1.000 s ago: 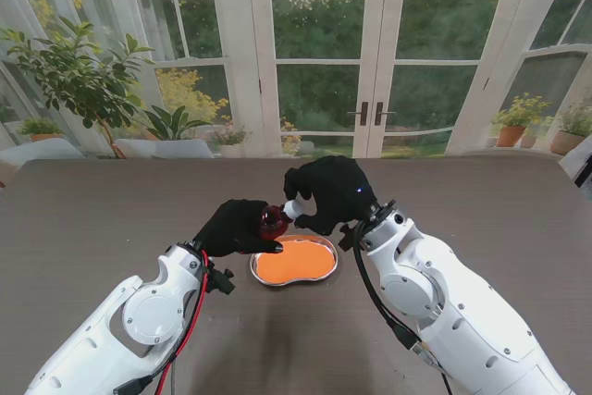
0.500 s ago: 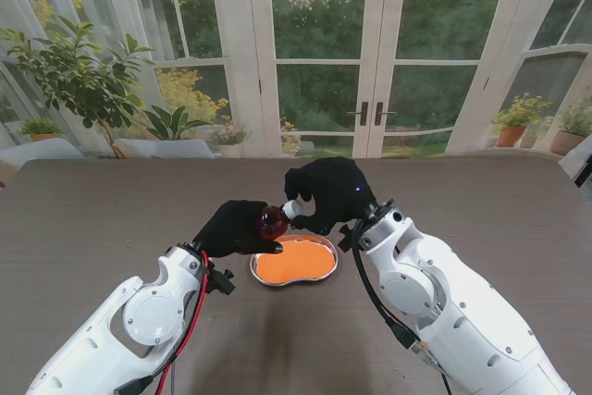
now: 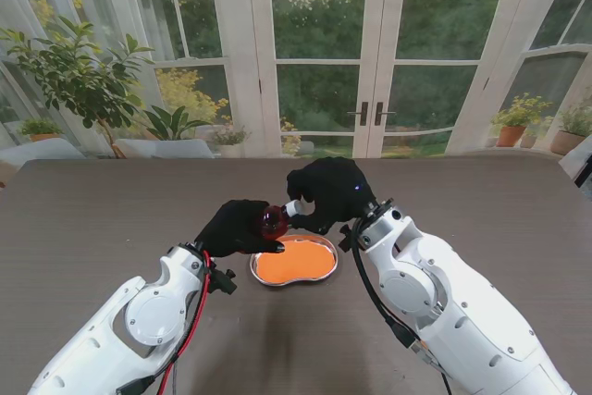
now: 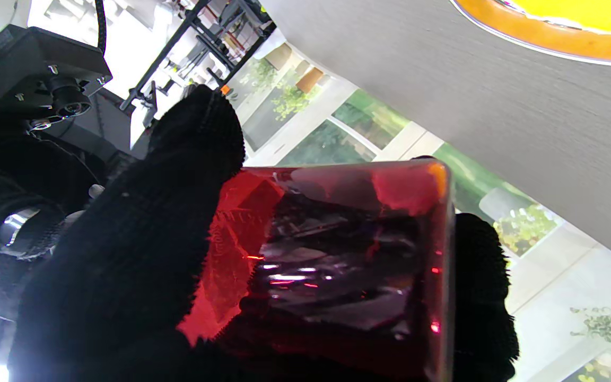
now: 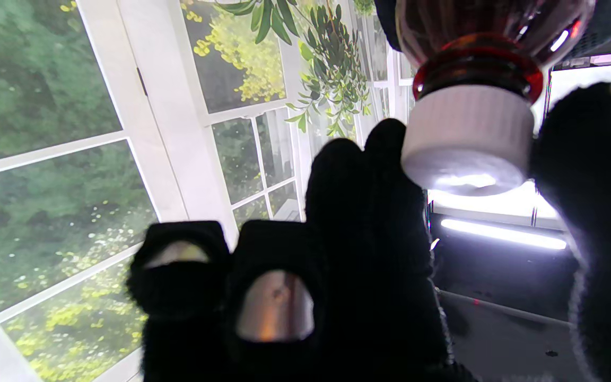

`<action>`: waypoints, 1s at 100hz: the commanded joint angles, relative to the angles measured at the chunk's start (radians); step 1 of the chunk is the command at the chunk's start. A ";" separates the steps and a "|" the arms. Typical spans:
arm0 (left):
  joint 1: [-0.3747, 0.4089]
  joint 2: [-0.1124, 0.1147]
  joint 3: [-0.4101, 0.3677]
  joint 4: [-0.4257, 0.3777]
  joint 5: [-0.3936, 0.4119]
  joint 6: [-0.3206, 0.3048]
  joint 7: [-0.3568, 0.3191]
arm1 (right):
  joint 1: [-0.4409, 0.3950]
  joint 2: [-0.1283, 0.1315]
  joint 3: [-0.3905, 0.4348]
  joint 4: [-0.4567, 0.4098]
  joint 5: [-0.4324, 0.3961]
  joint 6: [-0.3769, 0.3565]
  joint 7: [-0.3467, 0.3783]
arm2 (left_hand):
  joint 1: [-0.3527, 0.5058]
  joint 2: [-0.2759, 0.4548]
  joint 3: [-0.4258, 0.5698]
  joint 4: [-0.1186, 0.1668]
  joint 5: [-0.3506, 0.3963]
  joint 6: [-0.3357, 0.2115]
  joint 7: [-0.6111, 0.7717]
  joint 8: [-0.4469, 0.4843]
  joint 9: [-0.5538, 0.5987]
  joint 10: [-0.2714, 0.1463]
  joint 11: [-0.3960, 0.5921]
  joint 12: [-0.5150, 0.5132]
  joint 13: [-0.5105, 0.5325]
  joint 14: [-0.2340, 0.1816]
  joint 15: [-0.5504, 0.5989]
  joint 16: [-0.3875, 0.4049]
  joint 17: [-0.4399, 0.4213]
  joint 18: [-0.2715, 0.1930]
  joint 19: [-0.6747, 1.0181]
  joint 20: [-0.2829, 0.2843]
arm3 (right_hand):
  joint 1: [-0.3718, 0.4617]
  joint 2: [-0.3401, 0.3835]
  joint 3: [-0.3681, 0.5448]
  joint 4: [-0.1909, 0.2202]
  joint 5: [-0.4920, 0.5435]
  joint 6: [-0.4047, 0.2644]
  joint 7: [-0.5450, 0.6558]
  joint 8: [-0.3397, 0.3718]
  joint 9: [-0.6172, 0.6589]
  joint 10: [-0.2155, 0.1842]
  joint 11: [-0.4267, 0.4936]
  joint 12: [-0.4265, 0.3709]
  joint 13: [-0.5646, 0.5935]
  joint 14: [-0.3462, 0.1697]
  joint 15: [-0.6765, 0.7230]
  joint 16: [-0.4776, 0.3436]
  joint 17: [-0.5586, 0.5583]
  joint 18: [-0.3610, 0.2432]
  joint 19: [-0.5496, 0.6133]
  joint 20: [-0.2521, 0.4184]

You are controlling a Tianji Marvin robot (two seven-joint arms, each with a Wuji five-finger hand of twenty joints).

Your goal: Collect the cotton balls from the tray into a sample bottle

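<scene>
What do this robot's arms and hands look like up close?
Both arms are glossy white, rounded shells with grey circular joint covers. The left arm carries red and black cables; the right arm a black one. Each robot hand, left and right, wears a fuzzy black glove.

You had a red sample bottle (image 3: 272, 221) with a white cap (image 5: 467, 139), an orange tray (image 3: 294, 262), black-gloved robot hands, a grey-brown desk (image 3: 92, 219).
</scene>
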 commanded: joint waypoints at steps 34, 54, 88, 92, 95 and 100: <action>0.005 -0.004 -0.009 -0.017 0.000 0.006 -0.028 | -0.010 0.001 -0.006 -0.006 -0.065 0.011 -0.042 | 0.186 0.273 0.310 0.004 0.150 -0.170 0.111 0.010 0.045 -0.036 0.016 -0.004 0.019 0.022 0.019 0.002 -0.019 -0.013 0.015 0.004 | 0.014 0.005 -0.007 0.002 0.099 -0.056 0.042 0.023 0.085 -0.007 0.006 0.007 0.003 -0.036 0.079 0.027 0.030 0.031 0.059 0.007; 0.005 -0.004 -0.007 -0.018 -0.002 0.010 -0.029 | -0.009 0.005 -0.010 -0.006 -0.094 0.016 -0.060 | 0.186 0.273 0.311 0.003 0.151 -0.169 0.111 0.010 0.046 -0.035 0.017 -0.004 0.019 0.021 0.019 0.002 -0.020 -0.011 0.015 0.004 | 0.017 -0.003 -0.006 -0.005 0.096 -0.061 0.050 0.016 0.085 -0.011 0.008 0.010 0.004 -0.045 0.083 0.029 0.031 0.029 0.060 0.005; 0.007 -0.003 -0.007 -0.021 -0.002 0.015 -0.033 | -0.006 0.011 -0.016 -0.010 -0.149 0.043 -0.094 | 0.188 0.272 0.312 0.003 0.150 -0.164 0.110 0.007 0.048 -0.030 0.018 -0.004 0.024 0.027 0.021 0.002 -0.016 -0.007 0.019 0.005 | 0.017 -0.003 -0.008 -0.008 0.092 -0.068 0.066 0.021 0.084 -0.016 0.023 0.023 0.004 -0.060 0.096 0.036 0.033 0.024 0.060 0.002; 0.007 -0.003 -0.006 -0.020 -0.001 0.015 -0.032 | -0.005 0.012 -0.017 -0.009 -0.157 0.044 -0.097 | 0.188 0.271 0.313 0.003 0.151 -0.164 0.110 0.007 0.049 -0.027 0.018 -0.005 0.029 0.028 0.023 0.002 -0.013 -0.006 0.020 0.006 | 0.019 -0.001 -0.009 -0.008 0.092 -0.068 0.069 0.022 0.086 -0.017 0.024 0.023 0.004 -0.058 0.098 0.036 0.034 0.023 0.060 0.002; 0.006 -0.004 -0.006 -0.020 -0.001 0.015 -0.032 | -0.004 0.013 -0.018 -0.009 -0.161 0.045 -0.097 | 0.188 0.270 0.314 0.003 0.151 -0.163 0.110 0.007 0.052 -0.027 0.019 -0.005 0.033 0.028 0.023 0.002 -0.008 -0.005 0.023 0.006 | 0.020 -0.001 -0.010 -0.009 0.092 -0.068 0.070 0.023 0.086 -0.017 0.024 0.023 0.004 -0.061 0.097 0.036 0.034 0.022 0.060 0.002; 0.005 -0.004 -0.005 -0.019 -0.001 0.015 -0.032 | -0.003 0.014 -0.020 -0.009 -0.168 0.046 -0.096 | 0.187 0.267 0.317 0.003 0.152 -0.163 0.110 0.006 0.054 -0.026 0.020 -0.006 0.041 0.030 0.025 0.001 -0.004 -0.002 0.025 0.007 | 0.022 0.003 -0.012 -0.010 0.091 -0.069 0.072 0.022 0.086 -0.017 0.024 0.023 0.004 -0.056 0.099 0.037 0.034 0.022 0.060 0.001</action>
